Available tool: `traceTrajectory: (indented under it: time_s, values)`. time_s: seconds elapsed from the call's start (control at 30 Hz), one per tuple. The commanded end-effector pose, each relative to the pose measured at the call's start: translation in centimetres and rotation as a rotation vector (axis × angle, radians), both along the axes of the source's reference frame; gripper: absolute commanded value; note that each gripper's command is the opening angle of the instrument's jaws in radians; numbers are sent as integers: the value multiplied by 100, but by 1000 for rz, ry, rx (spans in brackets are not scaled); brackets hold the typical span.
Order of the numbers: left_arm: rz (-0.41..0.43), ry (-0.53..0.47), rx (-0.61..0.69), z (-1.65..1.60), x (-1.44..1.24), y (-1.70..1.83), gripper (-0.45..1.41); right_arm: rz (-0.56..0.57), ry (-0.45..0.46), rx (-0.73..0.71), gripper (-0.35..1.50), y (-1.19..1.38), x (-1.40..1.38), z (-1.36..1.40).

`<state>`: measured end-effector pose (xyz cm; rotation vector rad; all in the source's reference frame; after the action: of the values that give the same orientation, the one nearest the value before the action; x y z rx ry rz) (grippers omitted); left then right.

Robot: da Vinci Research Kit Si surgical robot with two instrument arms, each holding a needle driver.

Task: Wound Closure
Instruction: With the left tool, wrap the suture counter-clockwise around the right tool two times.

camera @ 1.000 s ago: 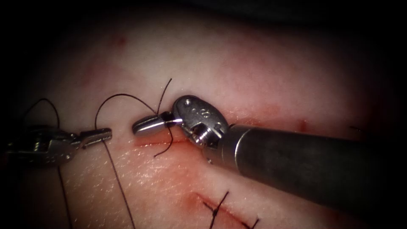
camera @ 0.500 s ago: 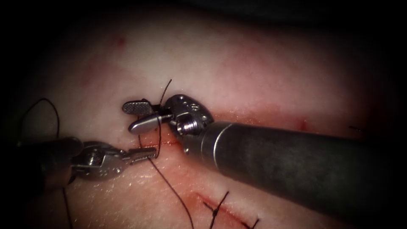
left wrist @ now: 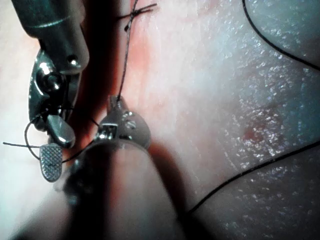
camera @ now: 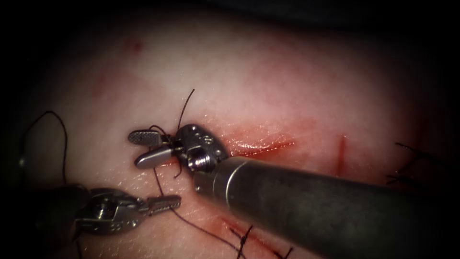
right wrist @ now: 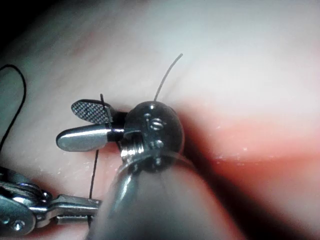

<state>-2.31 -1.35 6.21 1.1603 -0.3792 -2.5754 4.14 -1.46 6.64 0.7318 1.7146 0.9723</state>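
The right tool [camera: 143, 147] sits with its jaws spread apart — thread [camera: 160, 184] runs between them near the hinge, nothing clamped. At about 7 o'clock from it the left tool [camera: 167, 203] is pinched closed on that same thread, which trails off toward 5 o'clock across the tissue [camera: 268, 81]. The cut [camera: 261, 144] stretches to 3 o'clock, wet with red fluid [camera: 341, 153]. Can't spot the needle — a loose thread tail [camera: 188, 103] sticks up at 12.
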Motion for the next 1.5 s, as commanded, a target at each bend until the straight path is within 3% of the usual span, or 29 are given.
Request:
traceTrajectory:
  time_s: [0.03,0.4,0.57,0.63,0.77,1.0,1.33,1.5]
  values:
    - [6,-6,-1,1,-5,2,-45,3,-15,-3,111,-3,7,10]
    - [27,-19,-23,-32,-12,25,-45,0,-93,-60,100,-24,1,19]
    - [59,-51,-36,-35,-19,30,-45,-54,-220,-167,91,-28,0,20]
    - [77,-64,-37,-37,-17,35,-45,-61,-243,-185,98,-31,-1,21]
    - [115,-158,-59,-45,5,68,-45,-183,-243,-262,106,-42,-1,18]
    - [186,-242,-134,-38,32,96,-45,-259,-183,-279,100,-41,-3,16]
    - [230,-289,-151,1,57,107,-45,-330,-109,-245,101,-39,-2,15]
    - [261,-415,-181,38,61,125,-45,-431,-20,-172,98,-38,-4,17]
